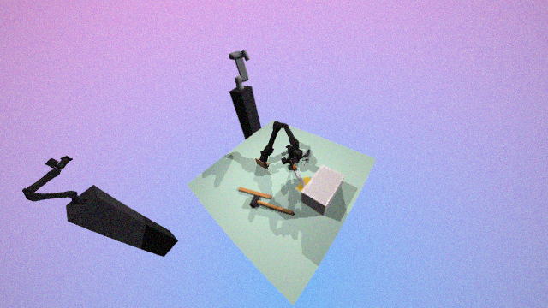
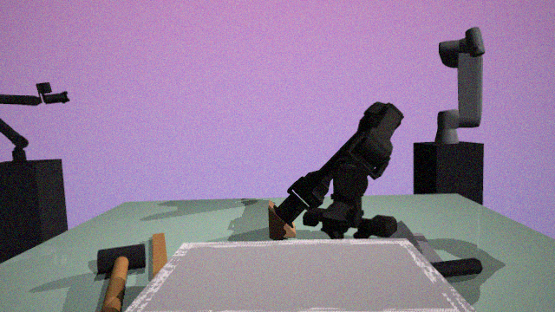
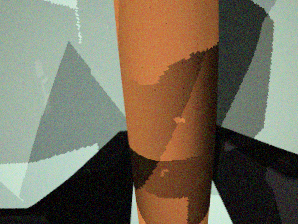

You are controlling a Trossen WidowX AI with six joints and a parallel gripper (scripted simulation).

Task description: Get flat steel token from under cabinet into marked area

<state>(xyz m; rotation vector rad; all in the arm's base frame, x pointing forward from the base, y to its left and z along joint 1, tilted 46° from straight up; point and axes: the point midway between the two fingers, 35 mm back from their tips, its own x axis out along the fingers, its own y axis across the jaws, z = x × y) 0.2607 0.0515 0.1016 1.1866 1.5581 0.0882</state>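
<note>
My gripper [image 1: 293, 163] [image 3: 165, 136] is shut on the orange-brown handle [image 3: 167, 60] of a tool. The tool's thin pale shaft [image 1: 299, 176] slants from the handle toward the cabinet, across or over the yellow marked area [image 1: 307, 181]. The pale box-shaped cabinet [image 1: 323, 184] [image 2: 295, 275] stands beside that area, with shaded sides. Whether the tool's tip is under the cabinet or touches the table cannot be told. The steel token cannot be seen in any view, and the vent slots cannot be made out. In the exterior view the cabinet hides the marked area, the tool and the fingertips.
A hammer with a black head [image 1: 255, 201] [image 2: 121, 258] and a wooden strip [image 1: 254, 192] [image 2: 159, 253] lie on the green table [image 1: 287, 257]. A black bar-like object [image 2: 460, 267] lies on the arm's other side. Two other arms stand on dark pedestals off the table.
</note>
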